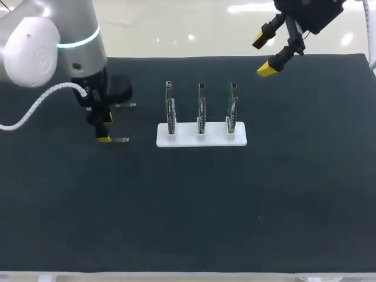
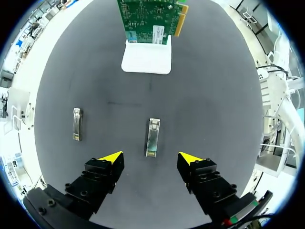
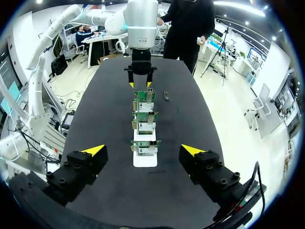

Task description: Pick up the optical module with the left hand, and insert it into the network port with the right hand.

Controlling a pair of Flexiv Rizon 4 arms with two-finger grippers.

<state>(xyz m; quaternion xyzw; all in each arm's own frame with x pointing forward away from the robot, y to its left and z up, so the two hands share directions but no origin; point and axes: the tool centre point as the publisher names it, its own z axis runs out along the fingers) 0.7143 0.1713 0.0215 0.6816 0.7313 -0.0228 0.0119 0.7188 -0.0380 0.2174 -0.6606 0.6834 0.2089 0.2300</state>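
The left gripper [image 2: 150, 158] hangs above the tabletop [image 1: 188, 205], fingers released and holding nothing. One optical module [image 2: 152, 137] lies flat on the tabletop, just ahead of the gap between the fingers. A second module [image 2: 76, 124] lies off to one side. In the head view the left arm leaves most of this gripper in view. The right gripper [image 1: 264, 56] is raised near the far edge, fingers released and empty. A white stand [image 1: 201, 134] carries three upright circuit boards [image 1: 201, 108]; their ports cannot be made out.
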